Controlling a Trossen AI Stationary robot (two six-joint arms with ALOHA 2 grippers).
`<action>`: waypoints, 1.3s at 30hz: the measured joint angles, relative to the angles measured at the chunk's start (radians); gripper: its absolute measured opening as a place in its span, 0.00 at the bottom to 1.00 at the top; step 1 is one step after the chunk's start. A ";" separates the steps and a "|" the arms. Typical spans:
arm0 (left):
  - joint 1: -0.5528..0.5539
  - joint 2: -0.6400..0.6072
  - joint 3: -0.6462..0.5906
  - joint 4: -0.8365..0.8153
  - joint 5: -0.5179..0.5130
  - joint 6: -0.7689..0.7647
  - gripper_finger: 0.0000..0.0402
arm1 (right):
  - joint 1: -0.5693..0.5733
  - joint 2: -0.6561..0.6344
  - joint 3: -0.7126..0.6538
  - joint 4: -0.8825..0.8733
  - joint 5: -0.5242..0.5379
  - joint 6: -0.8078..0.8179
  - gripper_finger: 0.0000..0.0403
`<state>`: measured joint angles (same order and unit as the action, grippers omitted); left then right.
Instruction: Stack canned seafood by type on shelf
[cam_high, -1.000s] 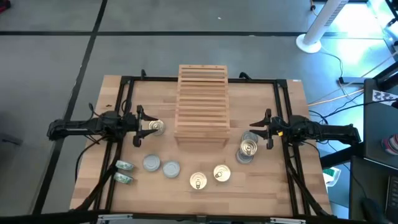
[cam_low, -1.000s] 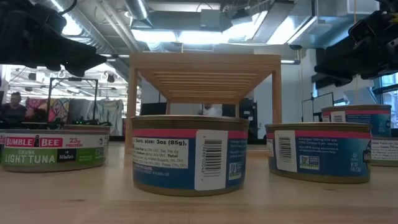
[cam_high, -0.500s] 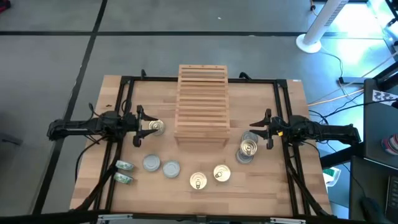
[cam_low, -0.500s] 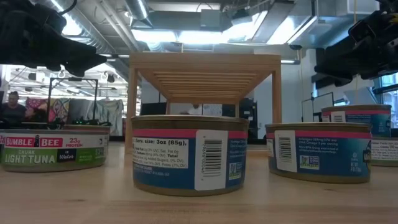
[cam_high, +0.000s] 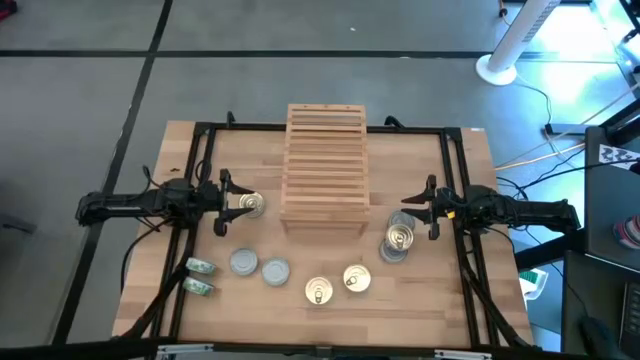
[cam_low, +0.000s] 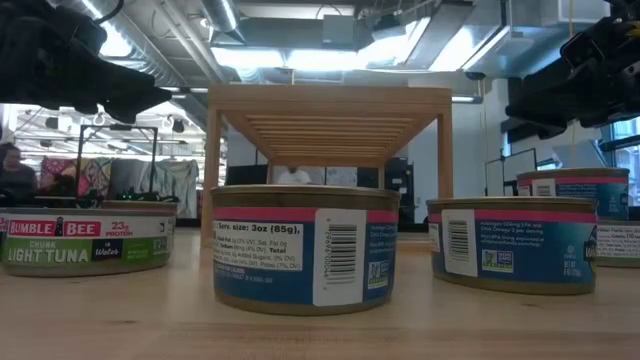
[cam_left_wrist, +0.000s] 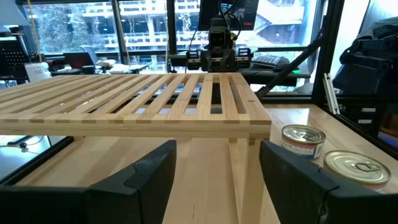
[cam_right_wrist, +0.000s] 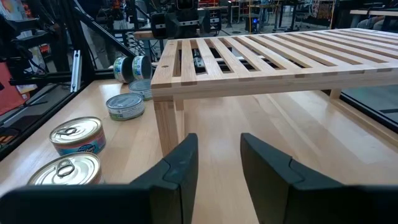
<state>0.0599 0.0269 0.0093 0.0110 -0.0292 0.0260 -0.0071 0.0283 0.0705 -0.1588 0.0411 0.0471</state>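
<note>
The shelf (cam_high: 325, 168) is standing at the table's (cam_high: 430, 300) middle, toward the far edge. The left gripper (cam_high: 222, 202) is hovering just left of the shelf's near end, with one tin (cam_high: 249, 204) lying between it and the shelf. The right gripper (cam_high: 430, 208) is hanging right of the shelf, with a stack of tins (cam_high: 398, 240) sitting just beside it on the near side. Two tins (cam_high: 332, 285) are resting near the front edge, two more (cam_high: 259, 266) left of them, and two on their sides (cam_high: 201, 276) farthest left.
</note>
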 joint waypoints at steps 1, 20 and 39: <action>0.000 0.000 0.000 0.000 0.000 0.000 0.57 | 0.000 0.000 0.000 0.000 0.000 0.000 0.30; 0.000 0.000 0.000 0.000 0.000 0.000 0.57 | 0.000 0.000 -0.001 0.022 0.003 -0.003 0.30; 0.000 0.000 0.000 0.000 0.000 -0.003 0.57 | 0.000 0.000 -0.003 0.050 0.064 -0.003 0.30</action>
<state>0.0599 0.0269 0.0093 0.0113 -0.0293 0.0225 -0.0071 0.0283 0.0673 -0.1087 0.1051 0.0437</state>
